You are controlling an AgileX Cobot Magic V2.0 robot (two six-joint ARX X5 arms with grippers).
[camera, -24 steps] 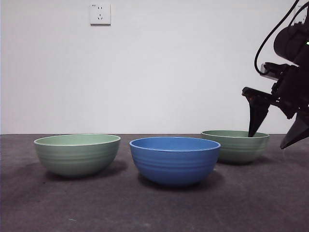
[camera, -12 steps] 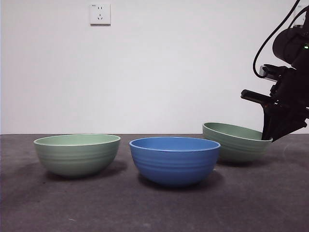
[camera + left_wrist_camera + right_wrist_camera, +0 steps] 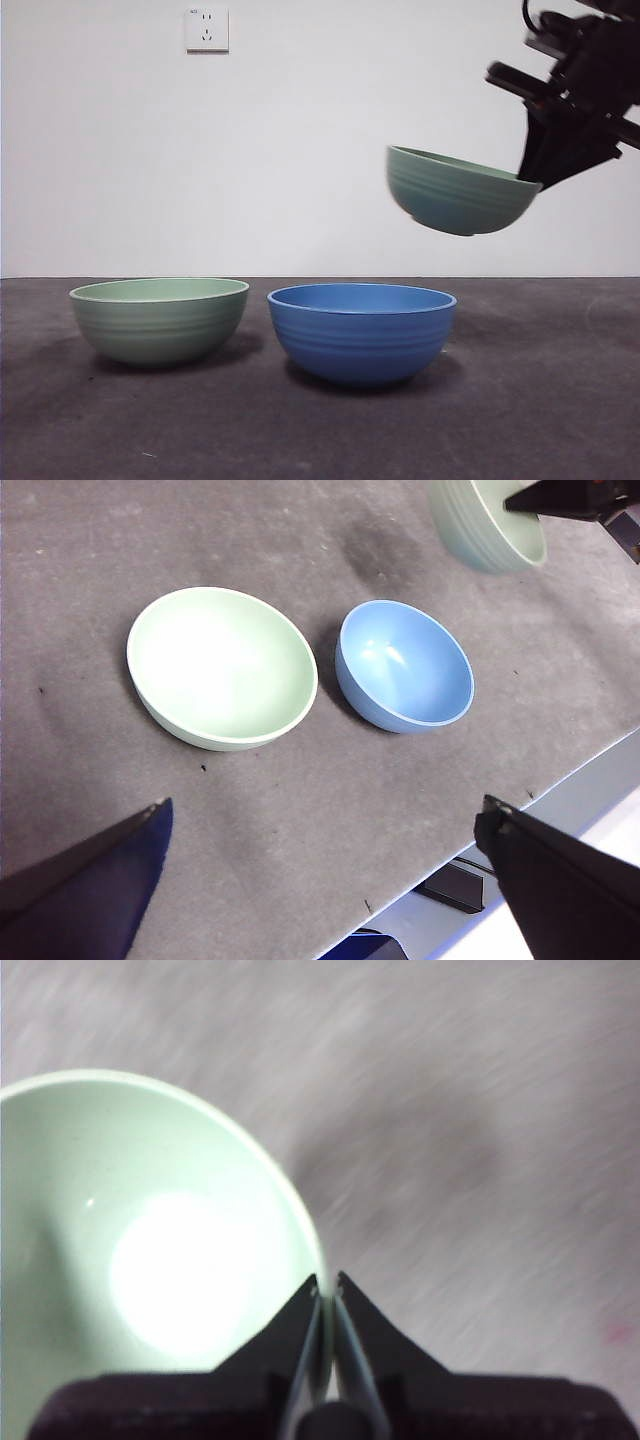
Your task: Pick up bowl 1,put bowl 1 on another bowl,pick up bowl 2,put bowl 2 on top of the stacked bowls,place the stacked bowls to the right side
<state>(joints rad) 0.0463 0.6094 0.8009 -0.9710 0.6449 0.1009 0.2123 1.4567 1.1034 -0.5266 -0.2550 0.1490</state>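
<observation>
Lifted off the table since a moment ago, bowl 1 [image 3: 460, 192] is hanging tilted, mouth facing up-right, above another bowl [image 3: 361, 331]. I'm pinching its rim in my right gripper [image 3: 530, 170]; my left gripper [image 3: 320, 880] is waiting, jaws wide apart.

Two bowls sit on the desk [image 3: 520, 420]: bowl 2 [image 3: 160, 318] at left, another bowl [image 3: 362, 330] just right of it, close but apart. Bowl 1 [image 3: 458, 190] hangs tilted in the air, above and right of another bowl, its right rim pinched by the right hand [image 3: 532, 172]. Wall socket [image 3: 207, 29] behind, upper left.
</observation>
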